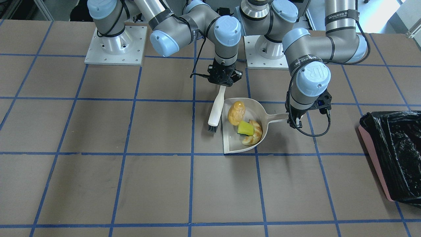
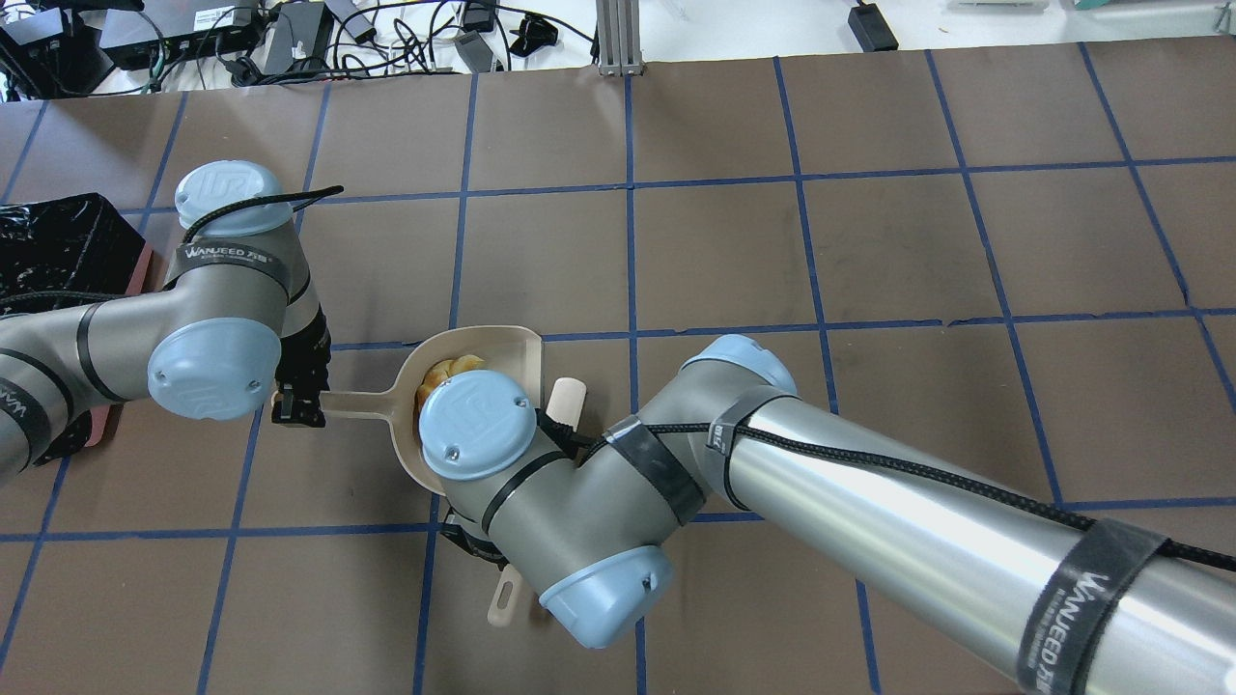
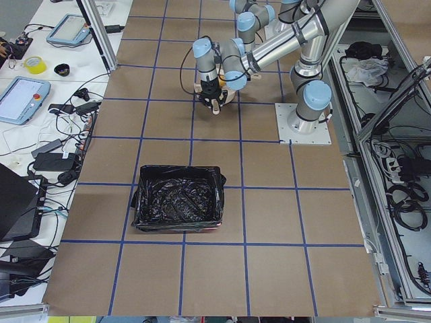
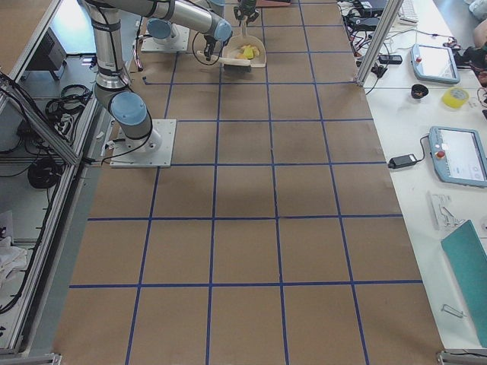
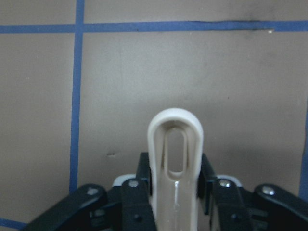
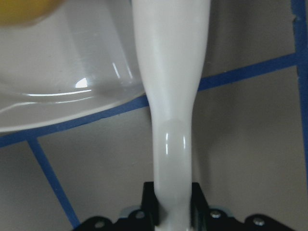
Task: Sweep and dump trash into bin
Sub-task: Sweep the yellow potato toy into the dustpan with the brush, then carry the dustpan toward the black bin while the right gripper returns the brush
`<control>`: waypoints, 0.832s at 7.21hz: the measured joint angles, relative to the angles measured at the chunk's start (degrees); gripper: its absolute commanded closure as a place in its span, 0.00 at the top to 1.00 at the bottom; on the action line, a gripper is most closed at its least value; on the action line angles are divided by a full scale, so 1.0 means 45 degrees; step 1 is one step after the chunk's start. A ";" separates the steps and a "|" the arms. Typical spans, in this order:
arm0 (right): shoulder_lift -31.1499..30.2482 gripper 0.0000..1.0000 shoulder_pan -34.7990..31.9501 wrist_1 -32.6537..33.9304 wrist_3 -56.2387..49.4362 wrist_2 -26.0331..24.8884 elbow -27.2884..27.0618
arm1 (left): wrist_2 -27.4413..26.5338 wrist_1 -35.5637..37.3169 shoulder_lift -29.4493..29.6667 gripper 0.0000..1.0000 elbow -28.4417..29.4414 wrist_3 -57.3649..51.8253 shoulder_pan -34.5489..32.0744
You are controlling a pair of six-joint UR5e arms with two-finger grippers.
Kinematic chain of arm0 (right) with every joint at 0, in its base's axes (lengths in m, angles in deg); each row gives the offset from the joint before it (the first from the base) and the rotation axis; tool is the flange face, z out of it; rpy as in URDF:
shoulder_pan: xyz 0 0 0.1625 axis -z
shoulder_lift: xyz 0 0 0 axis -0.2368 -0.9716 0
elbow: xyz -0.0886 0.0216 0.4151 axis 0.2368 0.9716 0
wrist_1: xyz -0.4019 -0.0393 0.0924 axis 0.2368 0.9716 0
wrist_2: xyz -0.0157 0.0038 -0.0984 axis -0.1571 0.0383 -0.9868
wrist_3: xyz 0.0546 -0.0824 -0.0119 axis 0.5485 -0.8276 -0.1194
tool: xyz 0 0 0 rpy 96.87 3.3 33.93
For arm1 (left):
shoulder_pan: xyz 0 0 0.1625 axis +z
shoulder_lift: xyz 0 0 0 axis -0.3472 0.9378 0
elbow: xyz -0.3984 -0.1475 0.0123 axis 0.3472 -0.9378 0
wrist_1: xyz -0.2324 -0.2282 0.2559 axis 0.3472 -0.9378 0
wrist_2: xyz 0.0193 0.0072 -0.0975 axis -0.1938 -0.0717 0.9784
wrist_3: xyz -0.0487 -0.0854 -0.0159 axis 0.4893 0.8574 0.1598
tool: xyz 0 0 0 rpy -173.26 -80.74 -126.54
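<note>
The three pieces of trash lie in the beige dustpan (image 1: 230, 144): the golden-brown blob (image 1: 236, 113), the yellow-green wedge (image 1: 245, 128) and the tan croissant piece (image 1: 254, 134). My left gripper (image 1: 293, 119) is shut on the dustpan's handle (image 5: 175, 159), and the pan is level at table height. My right gripper (image 1: 223, 83) is shut on the white brush (image 1: 217, 108), whose dark bristles (image 1: 212, 127) sit beside the pan's edge. The bin (image 1: 375, 164), pink with a black bag (image 1: 399, 148), stands apart on my left side. In the overhead view my right arm hides most of the pan (image 2: 502, 338).
The brown table has a blue tape grid. The two arm base plates (image 1: 115, 46) sit at the robot's edge. In the left side view the bin (image 3: 178, 198) stands about one and a half tiles from the dustpan. A bench with tablets and cables runs along the table side facing the robot.
</note>
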 measured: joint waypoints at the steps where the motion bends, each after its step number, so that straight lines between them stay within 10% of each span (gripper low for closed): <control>1: 0.0252 0.00 -0.0094 0.0258 0.0408 0.0008 0.0287 | 0.0174 0.0044 0.0023 0.00 0.0035 -0.0042 -0.0041; 6: 0.0250 0.00 -0.0040 -0.0117 0.0699 -0.0113 0.0900 | 0.1589 0.0042 0.0132 0.00 0.0109 -0.1986 0.0138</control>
